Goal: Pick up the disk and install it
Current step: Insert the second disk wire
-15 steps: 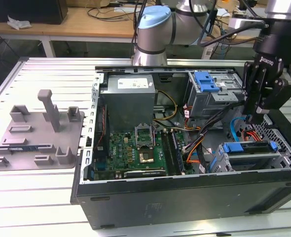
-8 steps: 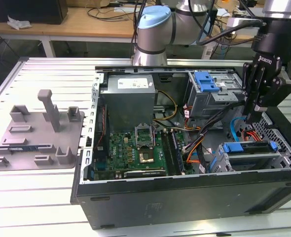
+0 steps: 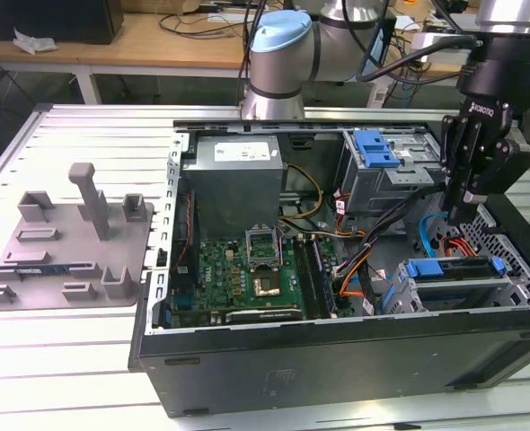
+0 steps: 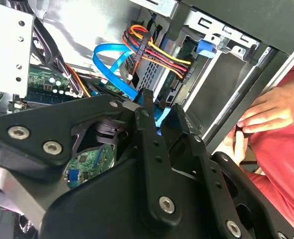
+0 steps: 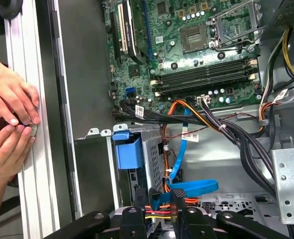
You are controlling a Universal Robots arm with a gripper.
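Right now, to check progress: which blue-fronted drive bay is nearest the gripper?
The lower bay, at the exterior view's right, just beneath the gripper. The other bay sits farther back, next to the power supply.

Exterior view: high, angled down on open computer case (image 3: 337, 359), moderately far. Both wrist views: close, inside case past gripper (image 4: 159, 107) (image 5: 164, 196) fingers. All share drive-bay corner with blue cable (image 3: 429, 238) (image 4: 112, 67) (image 5: 194, 188).
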